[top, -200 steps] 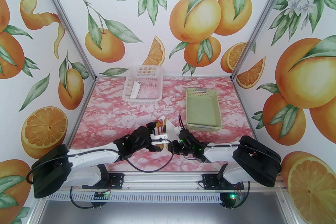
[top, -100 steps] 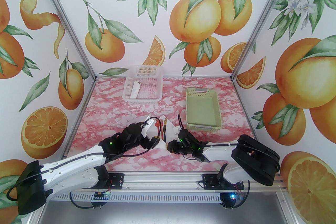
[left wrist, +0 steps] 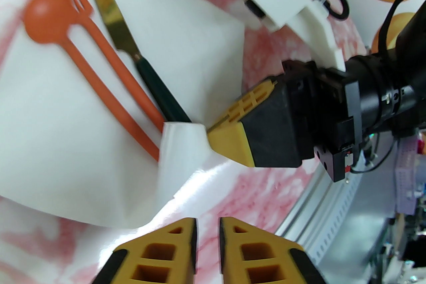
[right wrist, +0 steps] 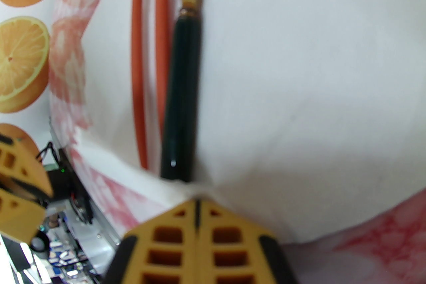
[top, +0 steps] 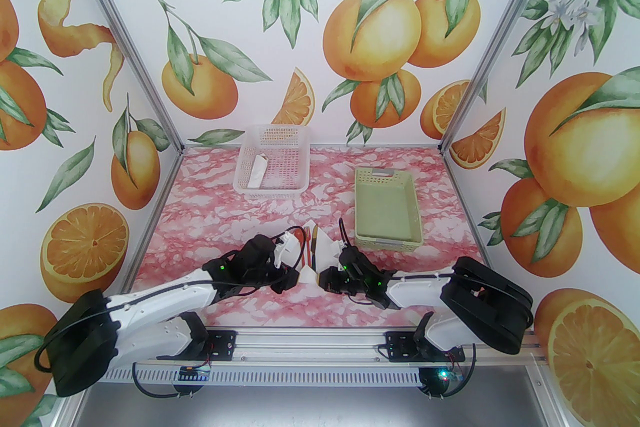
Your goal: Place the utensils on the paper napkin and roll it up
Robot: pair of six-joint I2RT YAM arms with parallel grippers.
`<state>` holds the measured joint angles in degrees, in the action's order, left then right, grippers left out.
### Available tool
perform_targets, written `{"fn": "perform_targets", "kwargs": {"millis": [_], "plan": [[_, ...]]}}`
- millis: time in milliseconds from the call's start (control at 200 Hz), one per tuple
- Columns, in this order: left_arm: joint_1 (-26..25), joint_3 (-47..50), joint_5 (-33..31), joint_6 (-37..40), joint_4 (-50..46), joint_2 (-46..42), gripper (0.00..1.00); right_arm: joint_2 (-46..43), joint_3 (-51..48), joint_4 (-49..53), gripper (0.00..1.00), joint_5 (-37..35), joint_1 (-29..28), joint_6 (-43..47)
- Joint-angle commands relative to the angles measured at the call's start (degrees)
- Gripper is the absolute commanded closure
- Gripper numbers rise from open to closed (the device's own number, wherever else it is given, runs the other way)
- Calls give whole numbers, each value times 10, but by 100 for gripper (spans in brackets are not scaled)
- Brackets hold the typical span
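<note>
The paper napkin (left wrist: 60, 129) lies on the pink marbled table, in the top view (top: 327, 246) between the two arms. On it rest the utensils side by side: a red-orange spoon (left wrist: 46, 21), an orange fork (left wrist: 100, 39) and a black-handled knife (left wrist: 159, 89) with a gold blade. My right gripper (right wrist: 197, 204) is shut on the napkin's near corner, lifting it over the handle ends (right wrist: 179, 129). My left gripper (left wrist: 208, 221) hovers just off the napkin's near edge, its fingers (left wrist: 173, 242) drawn almost together with nothing between them.
A white mesh basket (top: 270, 191) at the back left holds a slim white paper roll (top: 257, 172). A pale green basket (top: 390, 242) stands at the right, just behind the right arm. Bare table (top: 210, 215) lies left of the napkin.
My left arm pulled back off the napkin to the left, then came in low at its near corner, and its jaws went from wide open to nearly together. The right gripper held still.
</note>
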<state>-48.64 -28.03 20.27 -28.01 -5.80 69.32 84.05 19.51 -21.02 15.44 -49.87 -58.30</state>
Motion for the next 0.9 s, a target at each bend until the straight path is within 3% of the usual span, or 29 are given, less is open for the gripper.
{"fn": "perform_targets", "kwargs": {"millis": [0,370,896], "plan": [[4,-1,42,-4,39,32,88,10,0,28,100,-17,-3,-1],[3,-15,2,17,44,98,87,11,-1,27,100,-15,-3,-1],[4,-33,-18,28,48,125,86,16,-2,25,100,-13,-3,-1]]}}
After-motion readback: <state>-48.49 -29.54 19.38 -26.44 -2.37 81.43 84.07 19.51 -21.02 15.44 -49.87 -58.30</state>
